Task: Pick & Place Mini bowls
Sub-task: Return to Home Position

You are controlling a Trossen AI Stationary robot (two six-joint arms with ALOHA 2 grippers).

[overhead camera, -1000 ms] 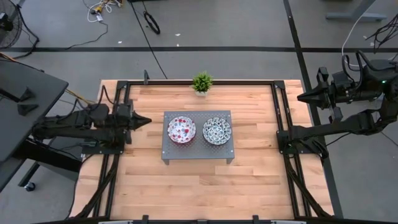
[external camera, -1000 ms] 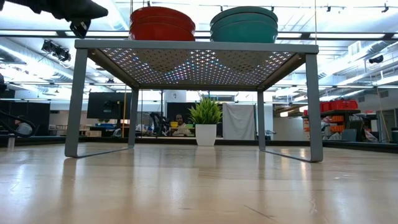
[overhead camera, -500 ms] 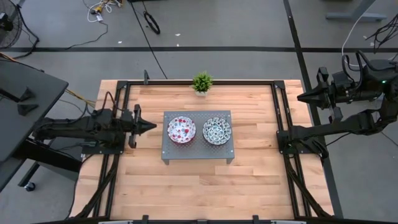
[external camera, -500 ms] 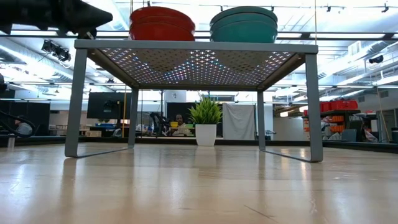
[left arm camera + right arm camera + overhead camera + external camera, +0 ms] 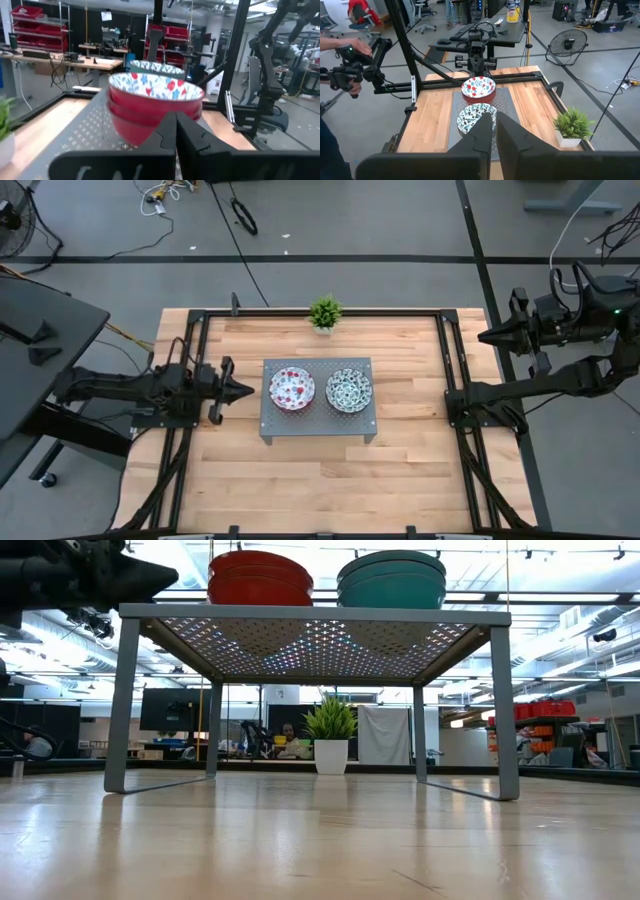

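Your left claw [image 5: 243,389] is clenched on nothing. Its tip is just beside the left edge of the shelf [image 5: 318,430] and points at the stack of red-spotted bowls [image 5: 292,387], near it but apart. In the low view the claw hangs at about the height of the shelf top. The red stack sits on the shelf's left half, with the stack of blue-green bowls [image 5: 349,389] just beside it on the right half. No bowl lies on the wooden surface [image 5: 300,480]. Your right claw [image 5: 484,337] is also clenched and empty, parked at the surface's right edge. The left arm is edging toward the shelf, so I judge the step in hand to be reaching for the red stack. Open the claw and bring it on to the red stack, taking care that the tip does not clip the shelf edge. A bowl of the red stack needs grasping next.
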